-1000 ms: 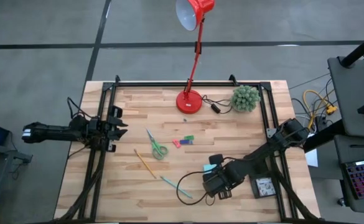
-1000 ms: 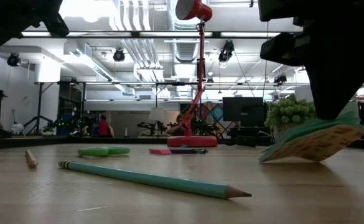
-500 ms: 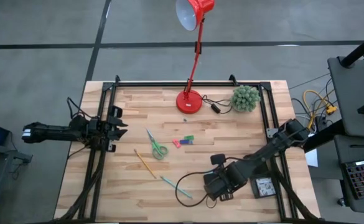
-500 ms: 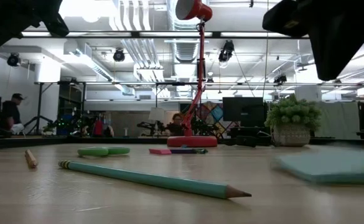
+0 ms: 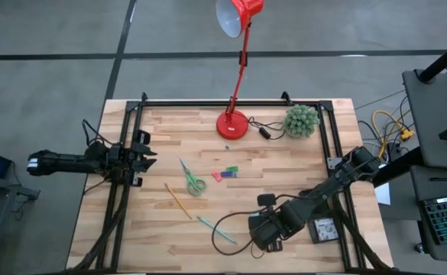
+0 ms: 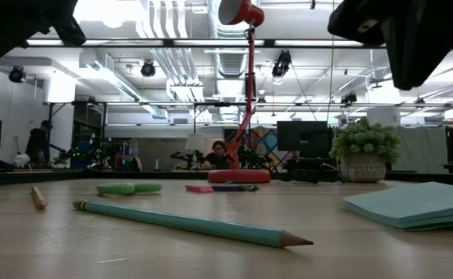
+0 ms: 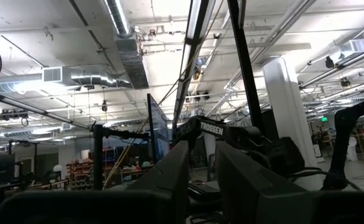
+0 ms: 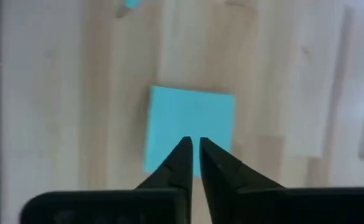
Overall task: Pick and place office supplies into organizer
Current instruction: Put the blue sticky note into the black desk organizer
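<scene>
Progress: nothing sits in the organizer [image 5: 324, 229] yet, judging from the high view; it lies at the lower right of the frame, just right of the right arm, and its contents are too small to read.

All supplies lie loose on the table [image 5: 299, 164]:
- scissors [image 5: 193, 179], left of centre
- pencil [image 5: 179, 201], below the scissors
- pencil [image 5: 215, 229], lower centre
- small pink and green pieces [image 5: 225, 173], centre
- pad [image 8: 189, 126], flat on the wood at lower centre, hidden under the right arm in the high view; in the low view it lies flat at the right edge of the frame [image 6: 416, 205]

So 5 item groups are left to place, 0 done.

Right gripper [image 8: 192, 154]: points down over the pad, clear above it. Fingers nearly together, a thin gap between the tips, holding nothing. The arm reaches in from the right edge toward lower centre.

Left gripper [image 7: 200, 168]: parked at the left edge of the table, aimed out into the room, off the work. Fingers slightly apart, nothing between them.

Judgement: the pad needs a fresh pick.
</scene>
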Controlling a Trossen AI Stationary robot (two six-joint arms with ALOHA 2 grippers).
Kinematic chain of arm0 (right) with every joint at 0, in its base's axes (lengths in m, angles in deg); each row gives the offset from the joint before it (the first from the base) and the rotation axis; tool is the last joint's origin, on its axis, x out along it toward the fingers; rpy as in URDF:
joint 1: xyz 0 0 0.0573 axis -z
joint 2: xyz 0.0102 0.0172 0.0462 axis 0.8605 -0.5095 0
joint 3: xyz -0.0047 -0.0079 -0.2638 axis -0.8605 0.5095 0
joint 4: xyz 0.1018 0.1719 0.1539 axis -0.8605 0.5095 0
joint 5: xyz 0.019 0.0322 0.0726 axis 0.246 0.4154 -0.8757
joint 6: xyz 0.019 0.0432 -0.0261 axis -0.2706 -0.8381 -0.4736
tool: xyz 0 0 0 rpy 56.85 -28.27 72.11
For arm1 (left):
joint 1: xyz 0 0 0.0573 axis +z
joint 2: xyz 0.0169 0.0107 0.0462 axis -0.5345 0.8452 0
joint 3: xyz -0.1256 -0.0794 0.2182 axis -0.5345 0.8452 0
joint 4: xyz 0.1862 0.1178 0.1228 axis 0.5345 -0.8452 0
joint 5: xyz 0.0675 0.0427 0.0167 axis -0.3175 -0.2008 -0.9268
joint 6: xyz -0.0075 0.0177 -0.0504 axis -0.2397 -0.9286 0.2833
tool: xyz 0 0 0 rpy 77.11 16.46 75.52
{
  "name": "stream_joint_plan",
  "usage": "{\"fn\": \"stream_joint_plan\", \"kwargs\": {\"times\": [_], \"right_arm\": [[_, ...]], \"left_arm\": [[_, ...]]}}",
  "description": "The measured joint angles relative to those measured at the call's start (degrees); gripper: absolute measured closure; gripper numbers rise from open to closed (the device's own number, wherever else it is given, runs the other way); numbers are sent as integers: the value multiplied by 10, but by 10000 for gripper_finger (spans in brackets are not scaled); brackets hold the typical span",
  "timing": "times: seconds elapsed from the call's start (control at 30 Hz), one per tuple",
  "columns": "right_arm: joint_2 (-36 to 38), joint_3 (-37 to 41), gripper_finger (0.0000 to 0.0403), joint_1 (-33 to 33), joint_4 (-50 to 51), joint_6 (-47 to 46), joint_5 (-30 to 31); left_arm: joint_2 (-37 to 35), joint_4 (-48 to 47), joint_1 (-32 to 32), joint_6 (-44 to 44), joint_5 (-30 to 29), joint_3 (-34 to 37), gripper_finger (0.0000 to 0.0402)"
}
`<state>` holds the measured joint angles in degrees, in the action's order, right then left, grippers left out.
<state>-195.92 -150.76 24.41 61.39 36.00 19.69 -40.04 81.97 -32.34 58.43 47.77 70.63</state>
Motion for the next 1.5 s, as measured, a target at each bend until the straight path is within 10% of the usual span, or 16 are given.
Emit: {"fn": "stream_joint_plan", "kwargs": {"times": [0.57, 1.5], "right_arm": [[-86, 2, 165, -78, -6, 1, 34], [-128, 15, 191, -72, 9, 46, 57]], "left_arm": [[0, 0, 0, 0, 0, 0, 336], [0, 0, 0, 0, -1, 0, 336]]}}
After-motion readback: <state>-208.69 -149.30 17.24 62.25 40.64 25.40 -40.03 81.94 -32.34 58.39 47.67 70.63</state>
